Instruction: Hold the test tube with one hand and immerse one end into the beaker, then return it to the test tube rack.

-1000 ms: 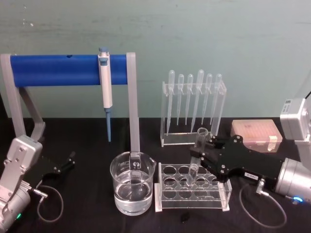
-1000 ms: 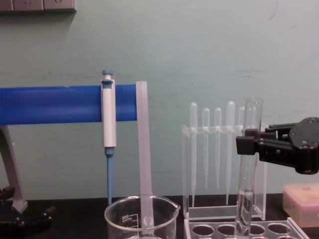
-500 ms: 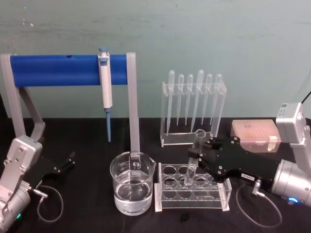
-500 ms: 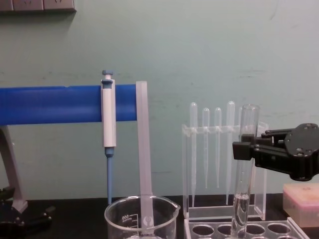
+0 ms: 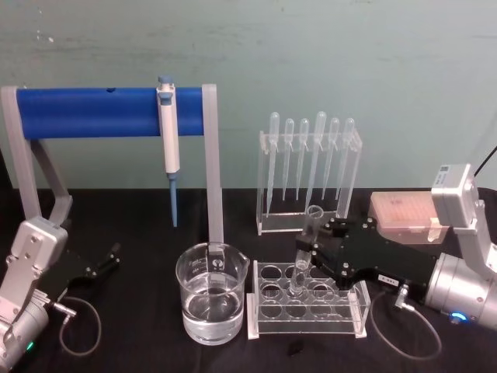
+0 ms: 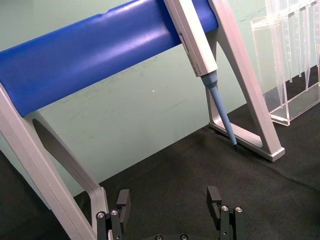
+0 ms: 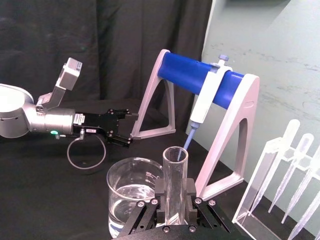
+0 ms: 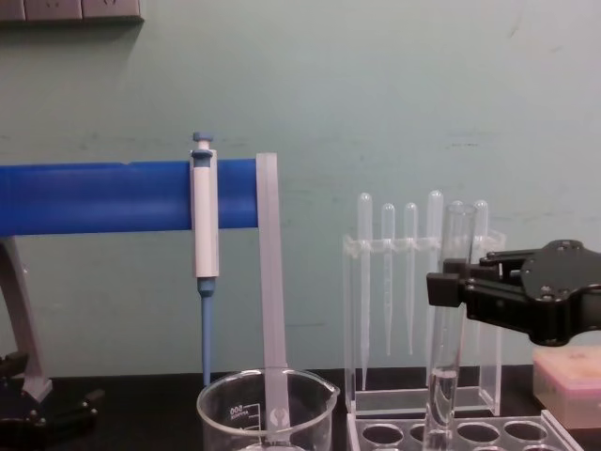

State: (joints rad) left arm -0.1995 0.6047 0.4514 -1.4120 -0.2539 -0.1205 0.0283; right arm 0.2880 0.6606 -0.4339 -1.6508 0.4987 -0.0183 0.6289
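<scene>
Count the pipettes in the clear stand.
6, hanging in one row in the clear stand behind the rack: pipettes.

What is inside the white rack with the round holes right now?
The test tube, upright and gripped by the right gripper, has its lower end above the rack, not in a hole. The holes look empty. The tube's very bottom is visible above the rack.
</scene>
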